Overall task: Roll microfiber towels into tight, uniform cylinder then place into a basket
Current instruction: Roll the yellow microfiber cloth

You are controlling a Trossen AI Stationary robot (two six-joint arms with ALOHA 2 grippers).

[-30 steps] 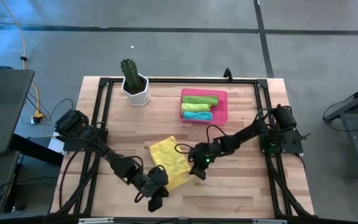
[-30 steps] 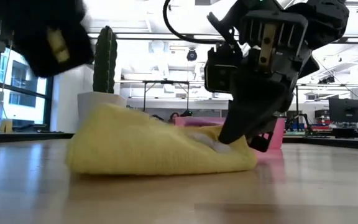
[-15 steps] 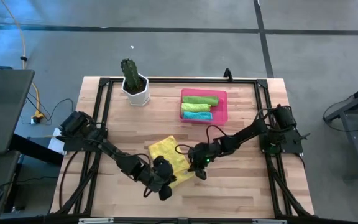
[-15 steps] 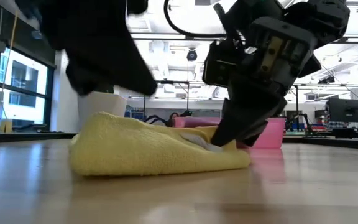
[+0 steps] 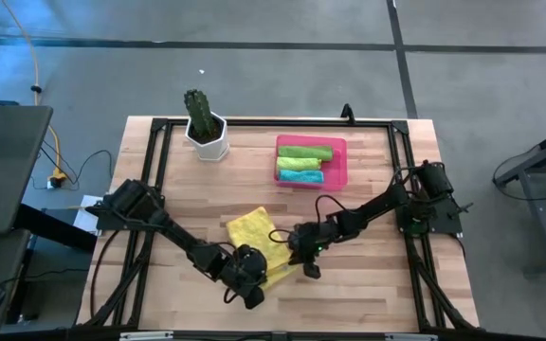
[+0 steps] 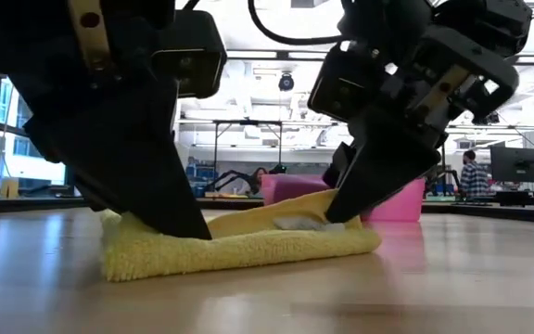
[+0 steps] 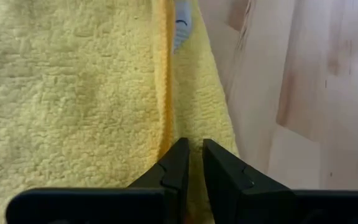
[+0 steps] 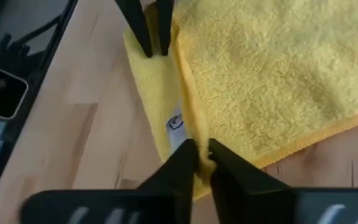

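The yellow towel point(image 5: 254, 234) lies folded on the table near its front middle. It also shows in the low view point(image 6: 248, 243). My left gripper point(image 5: 251, 277) is down on its near left end, shut on it. My right gripper point(image 5: 303, 260) is shut on its near right end, beside a white label point(image 8: 176, 122). The pink basket point(image 5: 341, 163) stands at the far middle and holds a lime green roll point(image 5: 303, 151), a teal roll point(image 5: 300, 163) and a second lime green roll point(image 5: 300, 175). My left gripper presses on the towel's lower layer just beside the folded near edge point(image 7: 192, 134), coming from above and slanting down. The towel lies flat on the table under them. My right gripper pinches the same folded edge point(image 8: 199, 140) next to the label. Its fingers point(image 6: 350, 199) slant down from above. The towel rests on the table, its edge a little raised at the fingers.
A white pot with a cactus point(image 5: 205, 128) stands at the far left. A black frame point(image 5: 150, 170) runs round the table's edges. Bare wood lies left of the towel and along the near edge.
My left gripper has gone from the table's near edge toward the towel and down onto its near left end. The towel's left side, humped up before, now lies pressed flat. My right gripper has stayed on the towel's right end and tipped a little.
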